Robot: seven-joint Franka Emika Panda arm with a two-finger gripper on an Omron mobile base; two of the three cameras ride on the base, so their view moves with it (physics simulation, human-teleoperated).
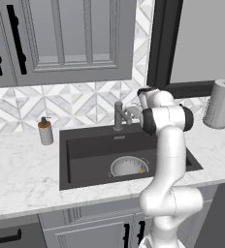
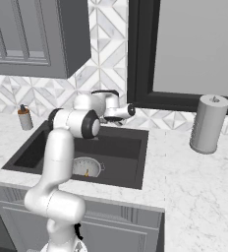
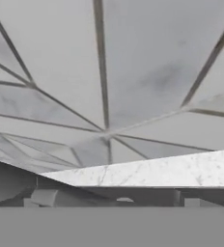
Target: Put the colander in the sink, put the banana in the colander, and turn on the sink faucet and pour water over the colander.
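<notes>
The colander [image 1: 127, 166] is a round silver-grey bowl with small side handles, sitting on the floor of the black sink [image 1: 85, 150], toward its front and right of middle. A bit of yellow banana [image 1: 141, 170] shows inside it at the right rim, partly hidden by the sink's front edge. The grey faucet [image 1: 118, 115] stands upright at the sink's back edge. The jaws, spread wide, are up at the faucet, close to the tiled wall [image 3: 109, 72]; whether they touch the faucet I cannot tell. A soap bottle [image 1: 45, 131] stands on the desk [image 1: 22, 174] left of the sink. A paper roll [image 2: 208, 124] stands well to the right, with bare desk between.
</notes>
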